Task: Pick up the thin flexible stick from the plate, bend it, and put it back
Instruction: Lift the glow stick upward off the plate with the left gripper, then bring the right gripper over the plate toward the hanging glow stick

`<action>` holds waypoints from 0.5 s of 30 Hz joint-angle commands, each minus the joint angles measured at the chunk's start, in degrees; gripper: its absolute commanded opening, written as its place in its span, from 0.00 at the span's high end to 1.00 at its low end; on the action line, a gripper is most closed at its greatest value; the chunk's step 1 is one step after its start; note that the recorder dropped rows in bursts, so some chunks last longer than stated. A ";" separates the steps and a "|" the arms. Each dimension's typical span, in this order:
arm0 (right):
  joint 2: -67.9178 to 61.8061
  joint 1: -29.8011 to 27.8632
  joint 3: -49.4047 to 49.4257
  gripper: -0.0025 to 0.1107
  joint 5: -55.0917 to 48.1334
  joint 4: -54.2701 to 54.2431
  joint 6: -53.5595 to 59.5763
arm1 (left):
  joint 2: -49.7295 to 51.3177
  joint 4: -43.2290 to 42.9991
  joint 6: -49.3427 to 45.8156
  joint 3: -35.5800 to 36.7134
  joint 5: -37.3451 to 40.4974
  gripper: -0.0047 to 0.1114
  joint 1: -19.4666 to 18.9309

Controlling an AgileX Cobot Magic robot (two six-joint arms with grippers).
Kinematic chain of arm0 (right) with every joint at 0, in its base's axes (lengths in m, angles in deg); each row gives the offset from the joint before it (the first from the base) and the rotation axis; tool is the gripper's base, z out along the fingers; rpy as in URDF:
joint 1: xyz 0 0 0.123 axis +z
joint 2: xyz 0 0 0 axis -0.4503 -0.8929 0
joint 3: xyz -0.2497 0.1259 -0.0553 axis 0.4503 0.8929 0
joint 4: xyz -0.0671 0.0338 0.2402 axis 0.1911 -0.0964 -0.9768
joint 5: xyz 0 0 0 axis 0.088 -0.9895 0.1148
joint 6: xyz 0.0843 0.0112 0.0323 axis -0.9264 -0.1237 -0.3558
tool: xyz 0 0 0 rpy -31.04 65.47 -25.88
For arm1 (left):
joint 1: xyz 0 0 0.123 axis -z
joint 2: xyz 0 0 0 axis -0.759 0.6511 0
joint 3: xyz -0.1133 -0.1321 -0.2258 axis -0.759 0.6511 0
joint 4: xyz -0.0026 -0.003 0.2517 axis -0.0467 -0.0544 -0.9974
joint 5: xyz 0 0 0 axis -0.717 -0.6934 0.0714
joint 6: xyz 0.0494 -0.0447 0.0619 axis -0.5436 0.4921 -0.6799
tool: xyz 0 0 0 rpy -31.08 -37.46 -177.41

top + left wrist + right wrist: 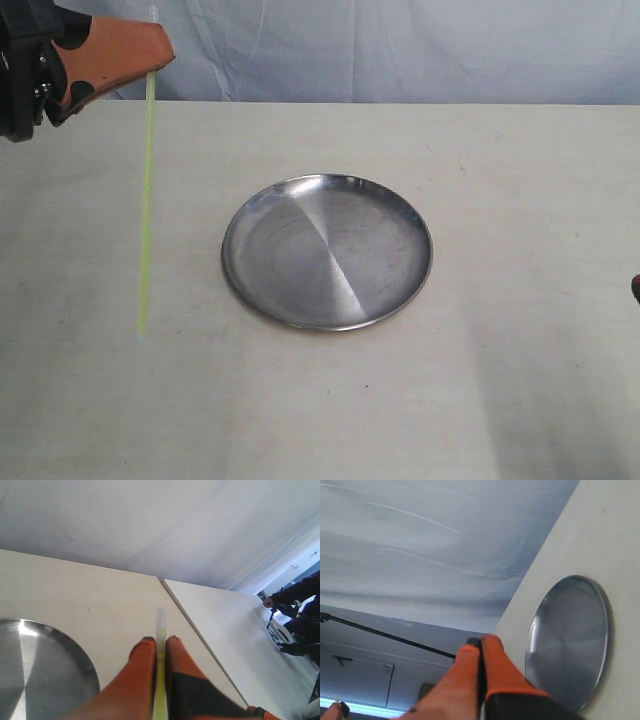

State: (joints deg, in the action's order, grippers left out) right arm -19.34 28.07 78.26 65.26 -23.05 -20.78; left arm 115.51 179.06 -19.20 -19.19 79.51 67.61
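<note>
The thin flexible stick [146,200], pale yellow-green and straight, hangs nearly upright above the table, left of the plate. My left gripper [152,66] is shut on the stick near its top, high at the far left, and a short end pokes above the orange fingers. The left wrist view shows the stick [160,625] pinched between the two fingertips of that gripper [161,641]. The steel plate [330,250] lies with nothing on it at the table's middle, and also shows as the plate [40,670] and the plate [570,640]. My right gripper [481,642] is shut on nothing; only a sliver of it [636,288] shows at the right edge.
A pale cloth backdrop [400,50] hangs behind the table's far edge. In the left wrist view a second white tabletop [225,630] adjoins this one, with a person [295,605] and equipment beyond it.
</note>
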 commanded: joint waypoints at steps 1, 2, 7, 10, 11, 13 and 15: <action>0.35 -0.17 -0.26 0.98 -2.00 -2.03 1.17 | -0.29 0.74 -0.42 0.45 0.38 0.96 0.20; 0.35 -0.05 -0.54 0.98 -2.17 -2.44 4.10 | -0.29 0.74 -0.42 0.45 0.38 0.96 0.20; 0.35 -0.05 -4.33 0.84 -4.68 -11.75 24.79 | 0.08 0.74 -0.42 0.45 0.50 0.96 0.20; -2.63 -0.05 -7.33 0.67 -10.44 -20.62 38.43 | 0.46 0.99 -0.42 0.56 1.07 0.96 0.20; -4.05 -0.05 -7.99 0.64 -12.38 -23.04 41.55 | 0.60 1.10 -0.42 0.56 1.36 0.96 0.20; -8.33 -0.05 -9.42 0.63 -15.62 -26.87 46.61 | 0.70 1.26 -0.42 0.56 2.05 0.96 0.20; -13.38 -0.05 -10.75 0.63 -18.75 -29.52 52.10 | 0.70 2.12 -0.42 0.56 3.14 0.96 0.20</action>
State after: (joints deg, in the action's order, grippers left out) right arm -27.18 28.07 69.29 50.89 -47.95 22.21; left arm 115.98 179.28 -19.34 -18.98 80.90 67.61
